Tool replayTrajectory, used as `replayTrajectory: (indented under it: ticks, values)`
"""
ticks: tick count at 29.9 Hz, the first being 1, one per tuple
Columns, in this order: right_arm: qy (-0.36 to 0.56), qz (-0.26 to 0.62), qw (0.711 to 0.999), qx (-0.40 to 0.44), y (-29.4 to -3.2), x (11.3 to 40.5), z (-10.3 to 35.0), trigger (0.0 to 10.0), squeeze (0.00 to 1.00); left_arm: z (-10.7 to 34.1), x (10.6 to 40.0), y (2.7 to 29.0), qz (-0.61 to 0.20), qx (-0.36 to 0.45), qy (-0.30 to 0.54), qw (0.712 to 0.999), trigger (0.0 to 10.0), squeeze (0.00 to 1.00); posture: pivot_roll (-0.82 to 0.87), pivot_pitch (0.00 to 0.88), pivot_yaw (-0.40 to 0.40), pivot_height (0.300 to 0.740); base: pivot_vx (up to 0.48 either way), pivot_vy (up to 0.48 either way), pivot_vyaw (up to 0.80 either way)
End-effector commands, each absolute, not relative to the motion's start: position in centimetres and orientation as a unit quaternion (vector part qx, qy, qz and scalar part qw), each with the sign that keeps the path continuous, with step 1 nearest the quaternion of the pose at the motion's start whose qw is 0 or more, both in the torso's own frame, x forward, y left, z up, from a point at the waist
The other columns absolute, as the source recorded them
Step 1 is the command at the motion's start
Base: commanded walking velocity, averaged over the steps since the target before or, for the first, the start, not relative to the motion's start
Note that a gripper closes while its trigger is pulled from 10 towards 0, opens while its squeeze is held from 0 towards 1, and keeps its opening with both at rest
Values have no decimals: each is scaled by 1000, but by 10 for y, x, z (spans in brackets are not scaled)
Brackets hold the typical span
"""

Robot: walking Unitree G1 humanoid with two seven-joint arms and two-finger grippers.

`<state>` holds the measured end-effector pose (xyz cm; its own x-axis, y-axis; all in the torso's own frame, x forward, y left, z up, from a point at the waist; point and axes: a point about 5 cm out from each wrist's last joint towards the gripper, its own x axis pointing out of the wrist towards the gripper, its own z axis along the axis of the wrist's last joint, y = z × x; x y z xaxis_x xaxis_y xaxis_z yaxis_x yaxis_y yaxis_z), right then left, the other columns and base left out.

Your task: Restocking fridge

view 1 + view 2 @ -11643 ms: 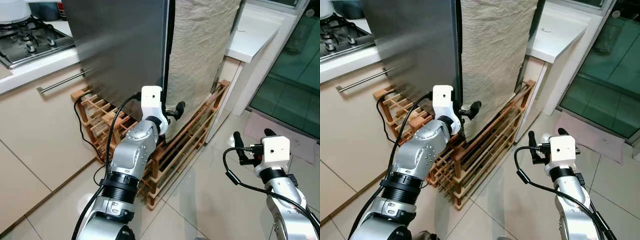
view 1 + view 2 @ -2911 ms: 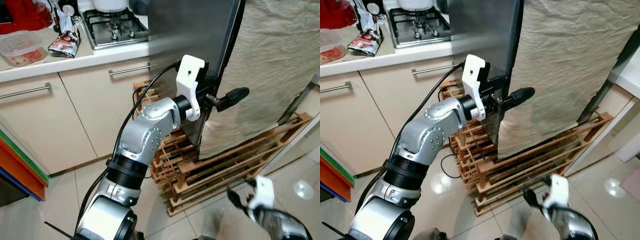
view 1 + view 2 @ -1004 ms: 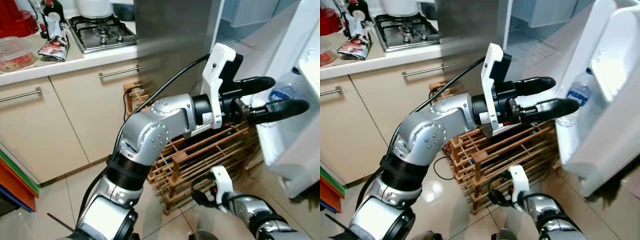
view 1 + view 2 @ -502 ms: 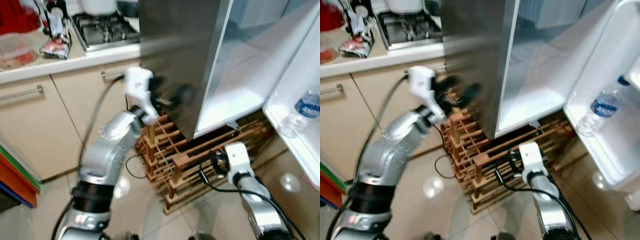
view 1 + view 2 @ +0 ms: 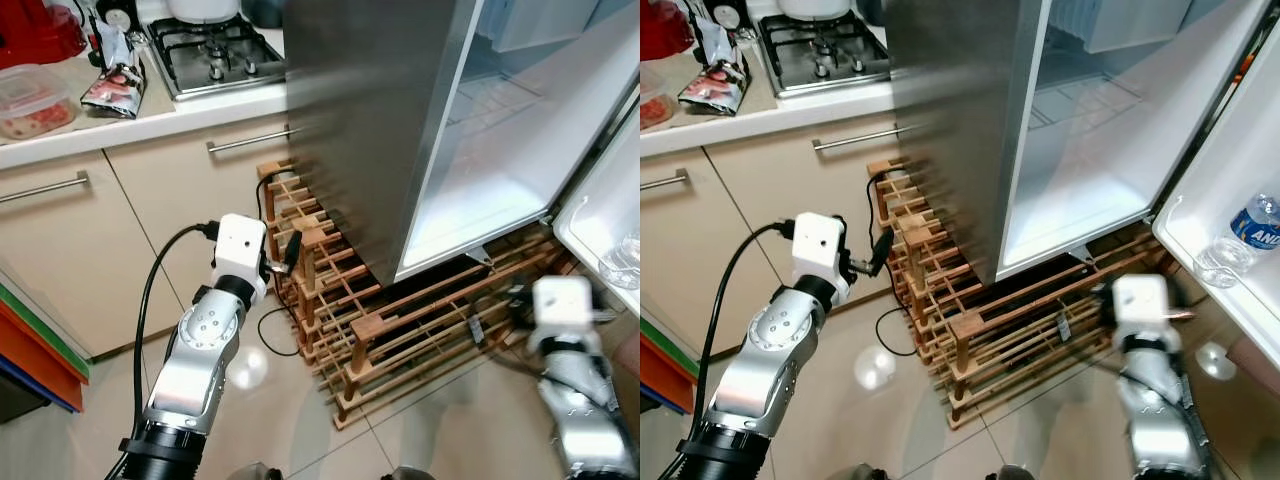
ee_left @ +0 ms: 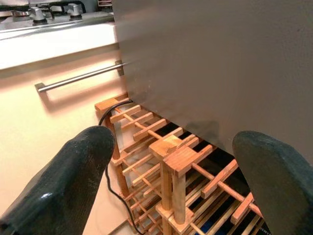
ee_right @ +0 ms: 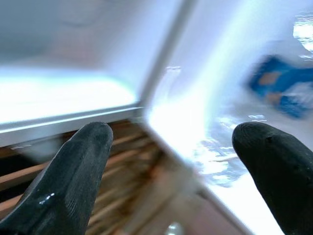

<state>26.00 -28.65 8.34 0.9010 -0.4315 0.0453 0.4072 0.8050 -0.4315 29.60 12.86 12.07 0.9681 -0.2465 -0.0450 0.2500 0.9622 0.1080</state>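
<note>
The fridge stands open, its steel side towards me and its white, bare interior lit. Its door swings out at the right, and a clear water bottle with a blue label lies in the door shelf. My left gripper is low beside the wooden rack, apart from the fridge, and is open; the left wrist view shows its fingers spread wide with nothing between them. My right gripper is open too, blurred, low near the bottom of the door.
A wooden wine rack sits under and in front of the fridge, with a black cable beside it. To the left are beige cabinets, a counter with a gas hob, a snack packet and a plastic container. Tiled floor lies in front.
The fridge door has swung open. My left arm has moved from the fridge's edge to beside the rack. My right gripper has moved right, towards the door.
</note>
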Motion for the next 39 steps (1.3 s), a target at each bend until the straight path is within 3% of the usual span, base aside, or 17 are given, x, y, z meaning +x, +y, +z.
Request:
replayTrajectory:
  ticks: [1, 7, 12, 19, 31, 36, 39]
  values:
    - [45, -261, 942, -206, -300, 257, 80, 10000, 0, 128, 301, 129, -128, 66, -5, 990, 10000, 0, -82, 0, 33, 711, 0, 0, 0]
    - [35, -269, 948, -164, -297, 264, 84, 10000, 0, 137, 299, 130, -133, 33, -33, 990, 10000, 0, -74, 0, 36, 711, 156, -180, 0]
    - [16, -192, 974, -120, -265, 277, 81, 10000, 0, 147, 296, 122, -142, -10, -58, 988, 10000, 0, -73, 0, 14, 711, 316, -357, 0]
    - [30, -160, 979, -119, -253, 279, 74, 10000, 0, 152, 297, 122, -127, -28, -63, 989, 10000, 0, -40, 0, -12, 711, 339, -336, 0]
    - [56, -152, 979, -127, -257, 276, 62, 10000, 0, 153, 292, 135, -114, -21, -57, 992, 10000, 0, -5, 0, 3, 711, 118, -106, 0]
    - [96, -224, 956, -165, -289, 268, 53, 10000, 0, 154, 292, 134, -124, -11, -55, 991, 10000, 0, -9, 0, 17, 711, 0, 0, 0]
    - [82, -214, 960, -160, -287, 269, 57, 10000, 0, 154, 293, 135, -124, -11, -54, 991, 10000, 0, -14, 0, 19, 711, 0, 0, 0]
